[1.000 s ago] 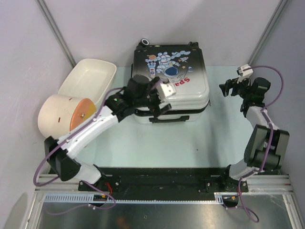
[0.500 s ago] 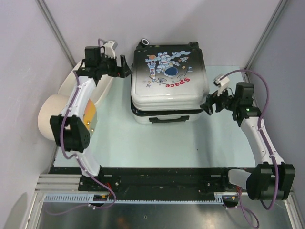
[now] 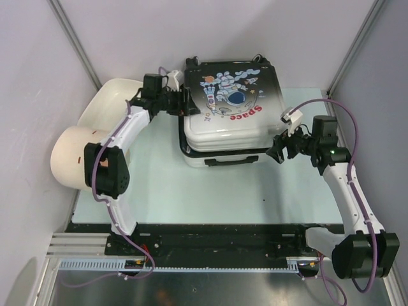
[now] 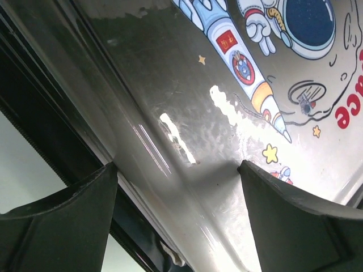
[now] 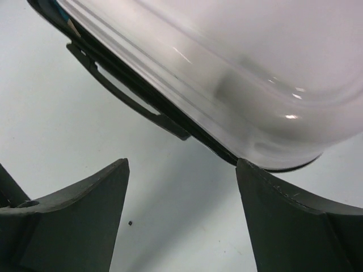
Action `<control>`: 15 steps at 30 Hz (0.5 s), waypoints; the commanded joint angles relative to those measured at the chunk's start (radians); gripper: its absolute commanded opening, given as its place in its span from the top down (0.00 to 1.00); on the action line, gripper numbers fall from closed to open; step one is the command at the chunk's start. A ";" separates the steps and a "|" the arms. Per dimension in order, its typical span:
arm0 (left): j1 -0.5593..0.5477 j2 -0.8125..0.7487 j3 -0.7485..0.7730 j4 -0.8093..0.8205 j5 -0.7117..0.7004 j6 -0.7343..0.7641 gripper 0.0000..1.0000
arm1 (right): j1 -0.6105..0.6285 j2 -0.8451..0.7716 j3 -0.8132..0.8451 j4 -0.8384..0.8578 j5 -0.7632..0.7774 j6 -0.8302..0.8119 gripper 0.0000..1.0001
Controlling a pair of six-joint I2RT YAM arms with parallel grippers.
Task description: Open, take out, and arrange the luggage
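Observation:
The luggage [image 3: 233, 115] lies flat at the middle back of the table, astronaut print up, black handle [image 3: 226, 161] facing me. My left gripper [image 3: 183, 102] is at its left edge. In the left wrist view its jaws [image 4: 177, 167] stand open astride the rim of the glossy lid [image 4: 227, 113], one finger on the printed top, the other over a dark gap below. My right gripper [image 3: 275, 150] is open at the front right corner. In the right wrist view [image 5: 181, 162] only bare table lies between its fingers, and the right fingertip nearly touches the white shell [image 5: 238, 68].
A cream tub [image 3: 111, 102] stands at the back left, with a cream cylinder [image 3: 70, 159] in front of it, beside the left arm. Grey walls and slanted poles close in the back and sides. A black rail [image 3: 217, 236] runs along the near edge.
The left arm swung from the suitcase front out to the tub, then onto the lid's left edge. The suitcase turned slightly and its upper shell shifted. The right gripper moved across to the front right corner.

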 commanded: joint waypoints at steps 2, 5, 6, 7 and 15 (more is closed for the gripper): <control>-0.325 -0.002 -0.080 0.049 0.211 -0.104 0.16 | -0.029 -0.069 0.031 -0.033 0.017 -0.044 0.18; -0.307 -0.026 -0.100 0.101 0.191 -0.157 0.13 | -0.035 -0.083 0.031 -0.050 0.029 -0.055 0.18; -0.299 -0.035 -0.113 0.106 0.176 -0.163 0.12 | -0.038 -0.092 0.031 -0.053 0.024 -0.064 0.18; -0.288 -0.066 -0.127 0.120 0.166 -0.187 0.11 | -0.038 -0.095 0.031 -0.057 0.020 -0.067 0.18; -0.123 -0.281 -0.291 0.238 0.010 -0.322 0.02 | -0.010 -0.098 0.033 -0.014 0.012 -0.032 0.19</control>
